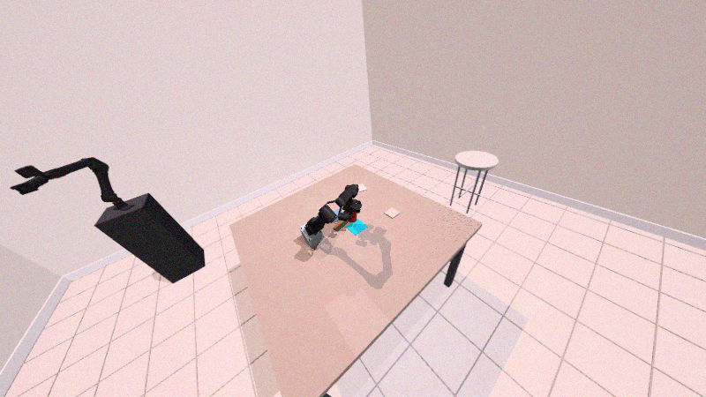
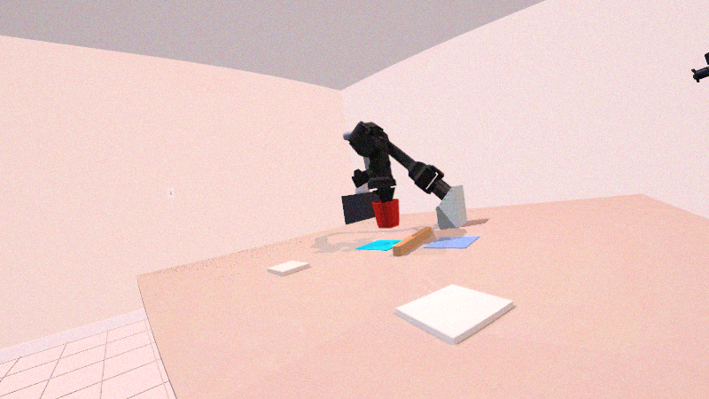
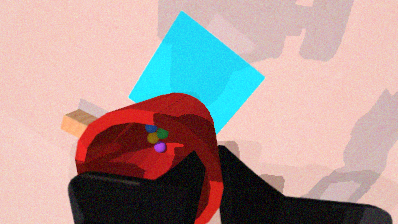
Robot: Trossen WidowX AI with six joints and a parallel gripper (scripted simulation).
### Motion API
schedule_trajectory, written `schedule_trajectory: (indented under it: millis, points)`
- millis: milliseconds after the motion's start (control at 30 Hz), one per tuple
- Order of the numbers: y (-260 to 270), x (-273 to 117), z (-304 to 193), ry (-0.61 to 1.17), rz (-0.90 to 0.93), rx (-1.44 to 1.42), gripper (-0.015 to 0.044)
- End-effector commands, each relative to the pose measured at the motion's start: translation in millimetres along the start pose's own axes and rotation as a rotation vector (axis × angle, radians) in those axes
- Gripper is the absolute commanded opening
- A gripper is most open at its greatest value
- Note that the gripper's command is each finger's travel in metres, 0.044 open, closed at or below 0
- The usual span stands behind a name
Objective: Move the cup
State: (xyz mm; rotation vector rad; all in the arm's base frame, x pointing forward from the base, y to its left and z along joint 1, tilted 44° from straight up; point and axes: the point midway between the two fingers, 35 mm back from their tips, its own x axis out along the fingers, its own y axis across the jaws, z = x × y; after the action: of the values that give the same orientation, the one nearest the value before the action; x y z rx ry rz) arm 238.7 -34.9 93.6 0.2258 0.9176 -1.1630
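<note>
Above the table [image 2: 545, 277], jaws pinch a red cup [image 2: 385, 213] of marbles [image 3: 157, 137] over the cyan pad [image 2: 378, 244].

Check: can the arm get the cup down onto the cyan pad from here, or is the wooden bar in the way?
Probably yes. The gripper holds the red cup above the table, already past the wooden bar, with the cyan pad open just ahead; marbles sit at the bottom.

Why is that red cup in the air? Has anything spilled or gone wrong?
Nothing stands out. The gripper pinches the red cup by its rim, carrying it upright above the table, near the cyan pad. The marbles all sit at its bottom; none lie on the table.
</note>
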Motion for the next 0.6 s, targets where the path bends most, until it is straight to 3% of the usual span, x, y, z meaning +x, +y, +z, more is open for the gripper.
schedule_trajectory:
  millis: [0,567]
  points:
    - [-4,-2,12,-0.005,0.003,-0.001,0.0000]
    - [-10,9,24,-0.006,0.003,0.000,0.0000]
